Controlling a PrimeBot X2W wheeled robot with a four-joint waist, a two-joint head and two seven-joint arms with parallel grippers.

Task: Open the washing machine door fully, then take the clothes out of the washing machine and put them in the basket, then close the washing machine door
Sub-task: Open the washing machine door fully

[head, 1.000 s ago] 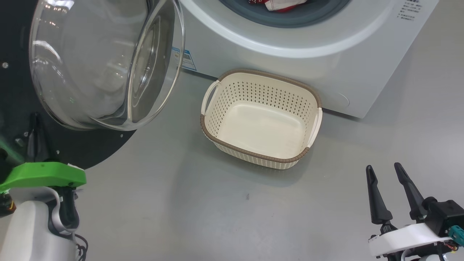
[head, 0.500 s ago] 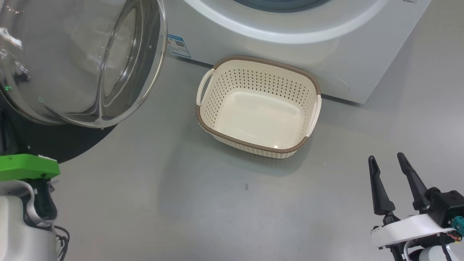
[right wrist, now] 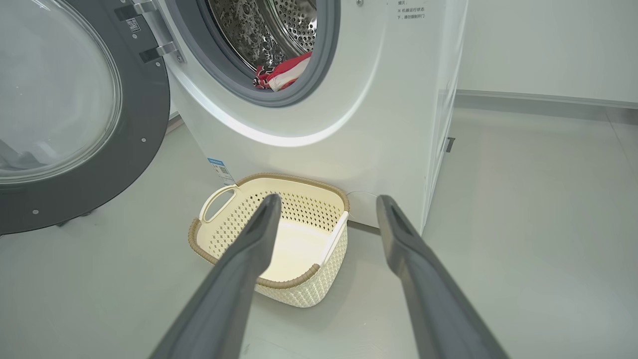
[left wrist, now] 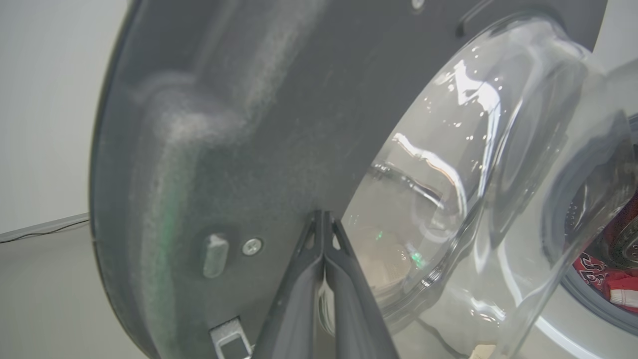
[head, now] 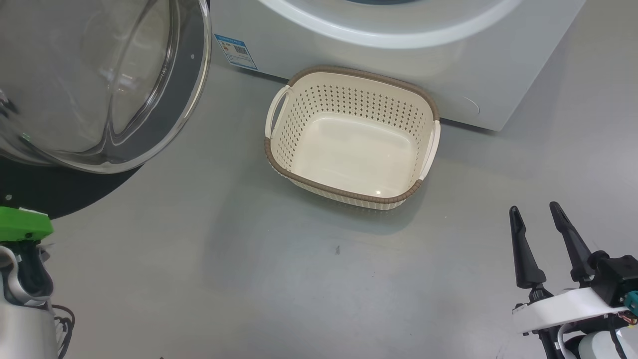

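Long dark fingers (head: pixel 523 254) on right gripper (head: pixel 534 207), white wrist shell (head: pixel 563 309), green left bracket (head: pixel 22 229)

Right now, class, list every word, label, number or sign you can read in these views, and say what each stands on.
No text can be quoted; all too small or blurred.
Blue label, washing machine front, low: small print and square code, unreadable.
Printed lines, machine front, top: Chinese characters, too small.
Lettering on the clothes: crumpled, unreadable.
Small sticker on the door: unreadable.

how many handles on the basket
2. The left handle sits on the basket's left end in the head view, the right handle on its right end. None seems hidden.
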